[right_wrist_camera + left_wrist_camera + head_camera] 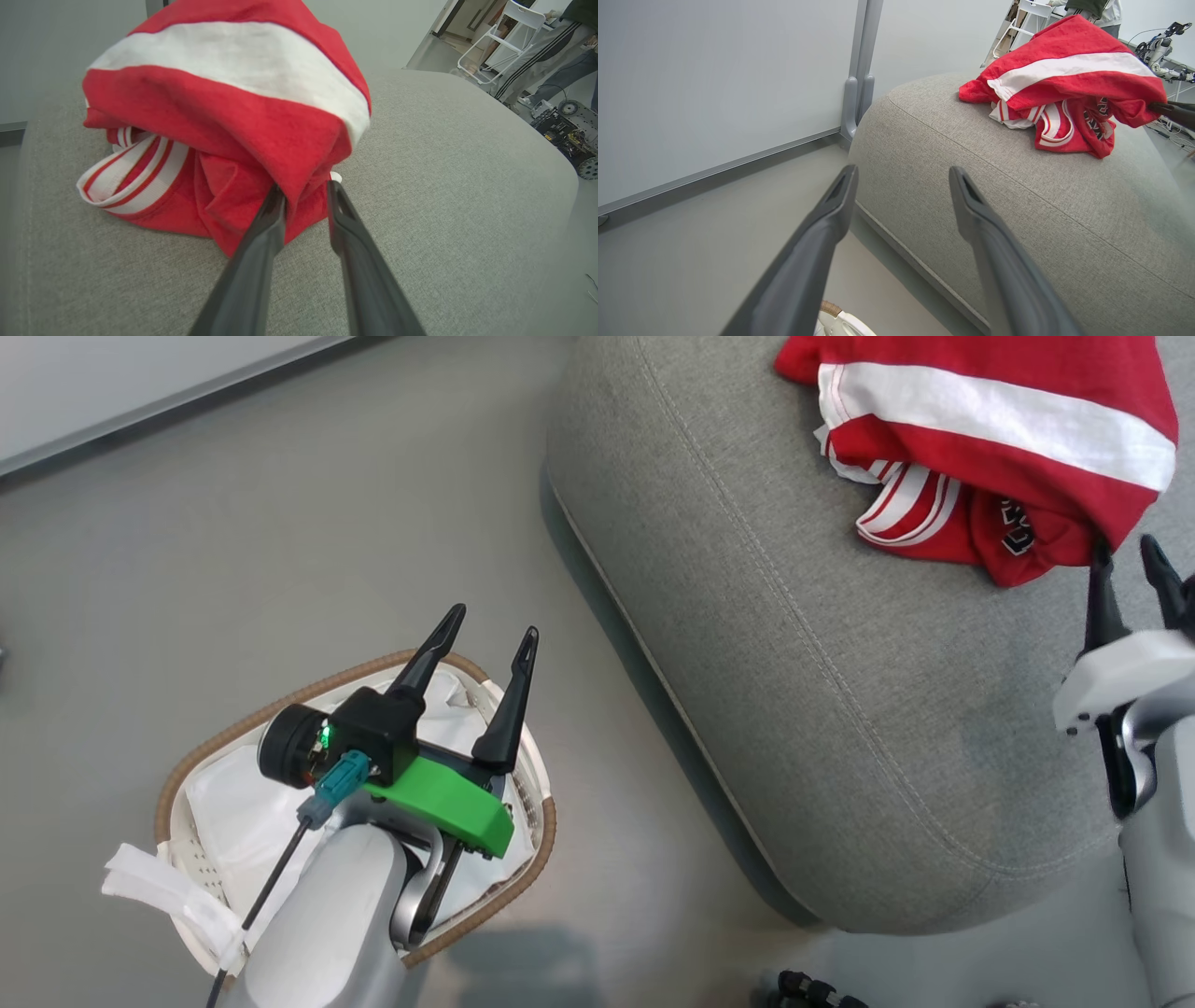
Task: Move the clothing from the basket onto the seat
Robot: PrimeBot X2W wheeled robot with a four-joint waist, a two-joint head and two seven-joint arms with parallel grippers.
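On seat (444, 186), clothing (224, 116) heap, R tool (303, 186) parted round its edge

Clothing (990, 439) on seat (840, 709), basket (201, 747) on floor (233, 523) left of seat

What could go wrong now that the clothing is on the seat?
1. A fold of the clothing lies between the parted fingers of the right gripper; withdrawing could snag it and drag it across the seat.
2. The left gripper hangs open over the basket; lowering could catch the liner.
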